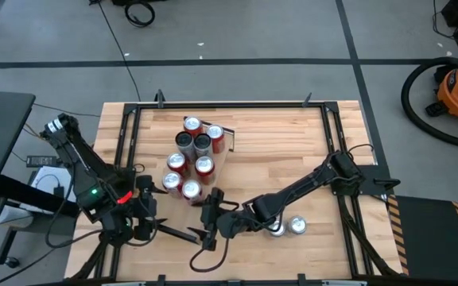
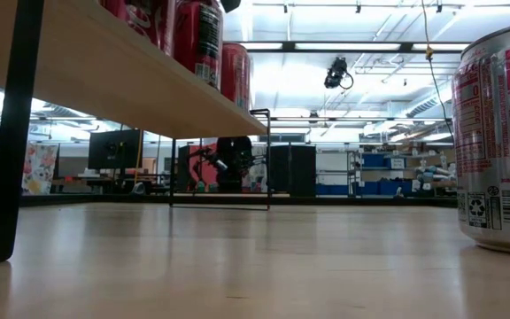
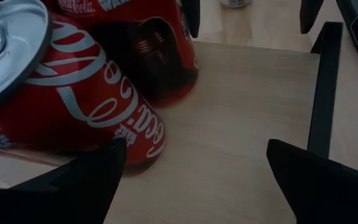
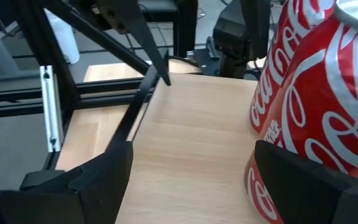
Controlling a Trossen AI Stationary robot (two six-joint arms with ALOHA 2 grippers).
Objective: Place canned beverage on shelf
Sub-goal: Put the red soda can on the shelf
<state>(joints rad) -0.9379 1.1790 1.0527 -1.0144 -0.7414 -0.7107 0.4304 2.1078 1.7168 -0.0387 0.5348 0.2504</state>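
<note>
Bright overhead strip lights w/ glare in low view; wrist views' foreground blurred, shadowed.

The shelf [image 1: 213,163] is pale wood with a thin black bar [image 3: 324,87] along its end. On the shelf, most of the cans [image 1: 191,189] are red with white flowing script and silver tops; two cans [image 1: 201,143] there look dark, close to black. Beside the shelf, on the light, streaked wooden tabletop [image 1: 293,151], stand two silver cans [image 1: 297,226]; the near silver can [image 2: 501,142] carries a red panel and small black print. Both arms are black, and the left arm [image 1: 94,191] shows a small green light.
</note>
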